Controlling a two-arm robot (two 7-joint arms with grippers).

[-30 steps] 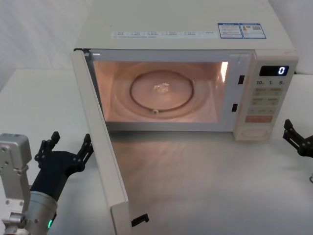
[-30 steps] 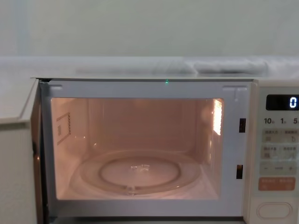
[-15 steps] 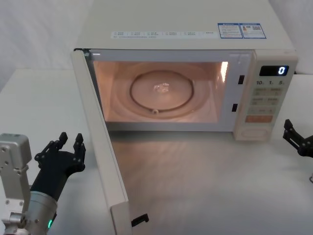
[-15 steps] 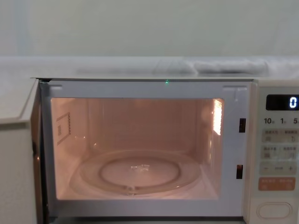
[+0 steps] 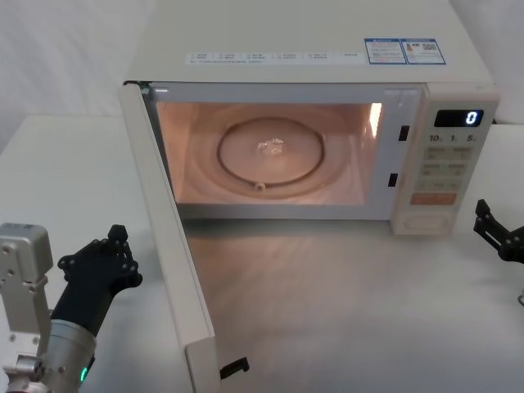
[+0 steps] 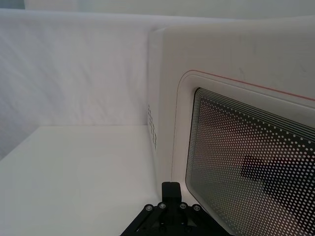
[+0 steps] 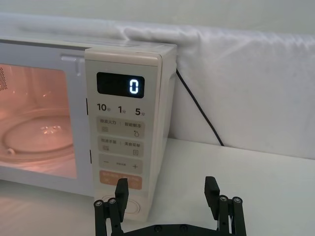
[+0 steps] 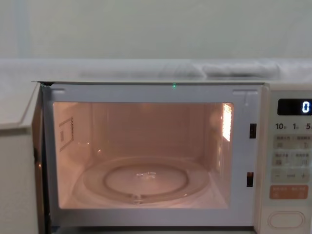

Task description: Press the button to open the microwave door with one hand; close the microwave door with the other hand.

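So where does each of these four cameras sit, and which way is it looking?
Head: high up, looking down at the open microwave and its door; left gripper and right gripper show.
Chest: lower, facing straight into the lit cavity.
Left wrist: on the left arm, facing the door's outer window.
Right wrist: on the right arm, facing the control panel.
Chest and right wrist share the display.

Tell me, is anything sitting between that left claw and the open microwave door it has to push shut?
Nothing visible. The left claw, fingers shut, sits just outside the open microwave door, with bare table between them. The door's swing path in front of the lit cavity also looks free.
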